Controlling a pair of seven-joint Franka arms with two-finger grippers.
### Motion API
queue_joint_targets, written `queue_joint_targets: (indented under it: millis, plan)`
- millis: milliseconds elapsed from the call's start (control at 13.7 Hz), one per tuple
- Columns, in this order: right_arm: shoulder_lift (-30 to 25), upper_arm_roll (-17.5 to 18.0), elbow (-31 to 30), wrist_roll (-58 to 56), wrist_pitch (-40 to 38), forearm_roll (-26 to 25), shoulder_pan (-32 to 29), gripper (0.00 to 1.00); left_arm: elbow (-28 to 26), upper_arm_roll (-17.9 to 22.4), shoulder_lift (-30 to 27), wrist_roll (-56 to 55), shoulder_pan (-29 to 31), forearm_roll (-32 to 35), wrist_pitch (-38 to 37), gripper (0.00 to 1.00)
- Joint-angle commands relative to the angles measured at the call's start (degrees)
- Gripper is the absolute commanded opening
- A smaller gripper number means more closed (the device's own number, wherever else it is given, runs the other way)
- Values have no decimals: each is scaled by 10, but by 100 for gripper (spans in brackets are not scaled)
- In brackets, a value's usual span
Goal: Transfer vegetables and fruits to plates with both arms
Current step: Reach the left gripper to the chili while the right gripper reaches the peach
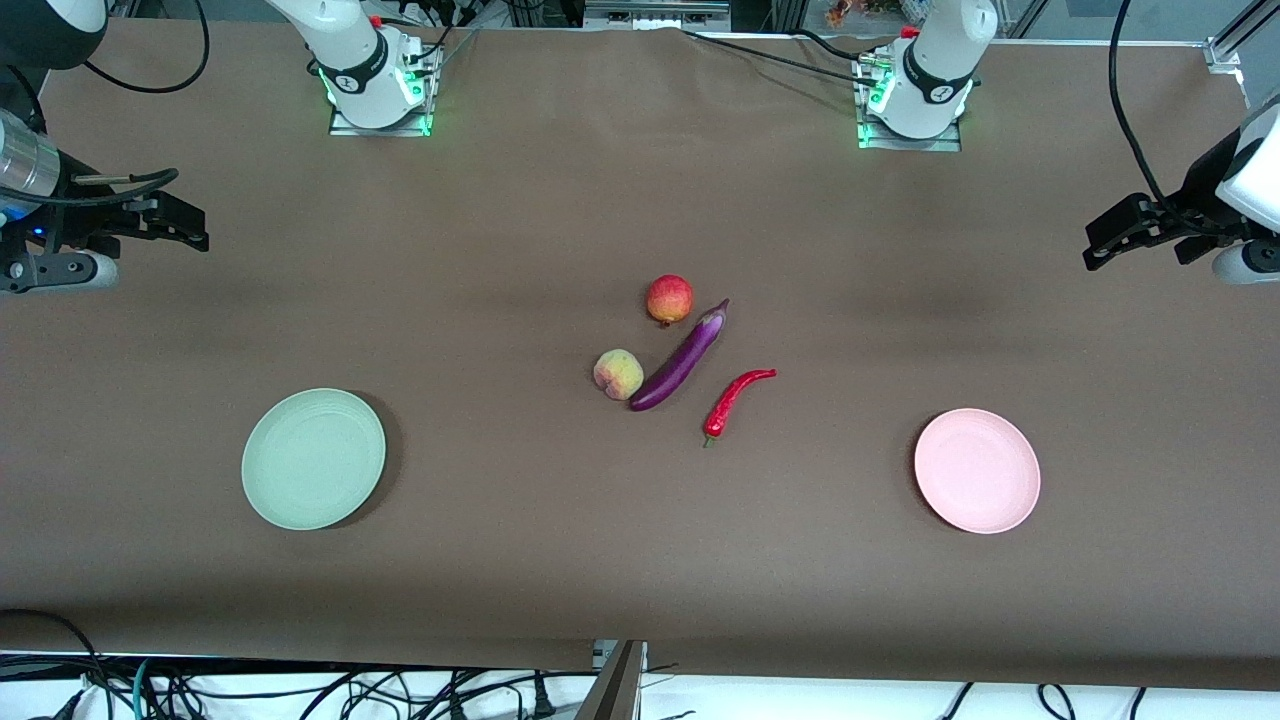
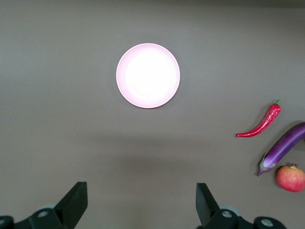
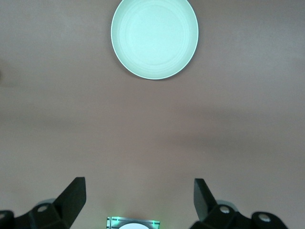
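Four pieces lie grouped mid-table: a red-yellow apple-like fruit [image 1: 669, 298], a pale peach [image 1: 618, 374], a long purple eggplant [image 1: 682, 360] beside them, and a red chili [image 1: 733, 398] beside it. The mint green plate [image 1: 313, 458] sits toward the right arm's end, the pink plate [image 1: 977, 470] toward the left arm's end; both hold nothing. My right gripper [image 1: 190, 228] hangs open over bare table at its end, my left gripper [image 1: 1100, 245] open at the other. The left wrist view shows the pink plate [image 2: 148, 75], chili [image 2: 261, 123], eggplant [image 2: 282, 148] and apple [image 2: 290, 178]; the right wrist view shows the green plate [image 3: 154, 38].
Brown cloth covers the table [image 1: 500, 250]. The two arm bases [image 1: 375, 85] [image 1: 915, 95] stand at the edge farthest from the front camera. Cables hang below the nearest edge [image 1: 300, 690].
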Motion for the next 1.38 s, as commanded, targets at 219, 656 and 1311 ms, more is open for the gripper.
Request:
queue_joint_targets:
  millis: [219, 656, 1311]
  plan:
    - [8, 3, 16, -10, -5, -1, -1, 100, -9, -1, -7, 12, 5, -13, 9, 100]
    - [41, 4, 16, -4, -8, 0, 38, 100, -1, -1, 10, 6, 3, -13, 3, 100]
    - [64, 4, 14, 59, -3, -2, 116, 100, -3, -3, 60, 15, -6, -15, -79, 100]
